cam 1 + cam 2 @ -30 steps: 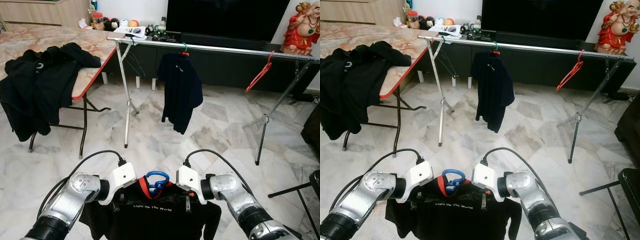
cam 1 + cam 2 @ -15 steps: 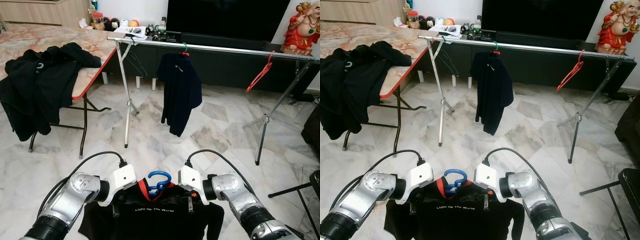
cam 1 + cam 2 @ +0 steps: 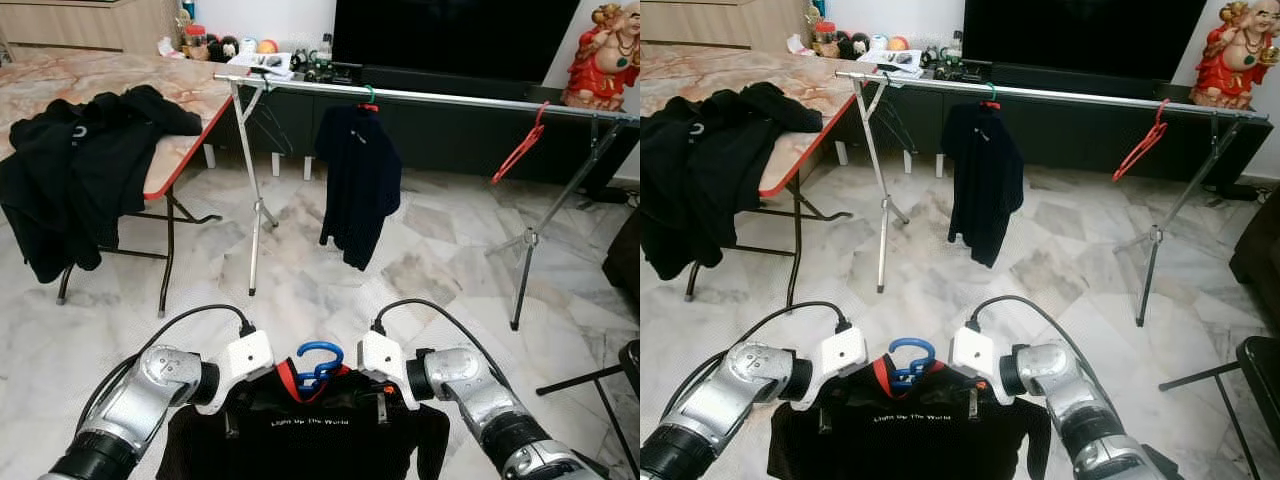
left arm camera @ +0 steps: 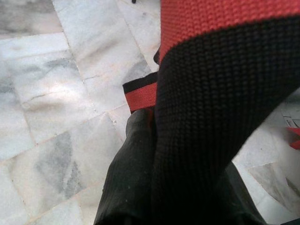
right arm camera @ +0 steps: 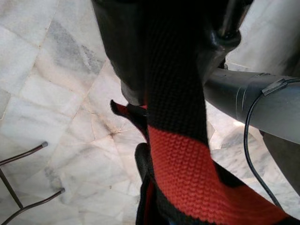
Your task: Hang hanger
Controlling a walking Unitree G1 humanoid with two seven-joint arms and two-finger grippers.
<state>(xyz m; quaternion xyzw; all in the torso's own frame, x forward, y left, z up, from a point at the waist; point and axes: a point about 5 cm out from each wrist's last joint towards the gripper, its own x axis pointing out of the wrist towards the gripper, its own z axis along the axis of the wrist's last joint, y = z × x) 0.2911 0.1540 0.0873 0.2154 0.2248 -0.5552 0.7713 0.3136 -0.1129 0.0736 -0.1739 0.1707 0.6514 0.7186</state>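
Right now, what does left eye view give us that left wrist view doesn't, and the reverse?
Left eye alone: the blue hanger hook above the black shirt held up between both arms, the silver clothes rail across the room, a dark shirt and a red hanger on it. Left wrist alone: close knit of the red-and-black collar band. Shared: black shirt fabric over marble floor.

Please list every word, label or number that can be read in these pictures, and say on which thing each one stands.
"Light Up The World": white print across the chest of the black shirt carried on the blue hanger.
Small white mark on the black clothes on the table: too small to read.
Small mark on the hung dark shirt: unreadable.
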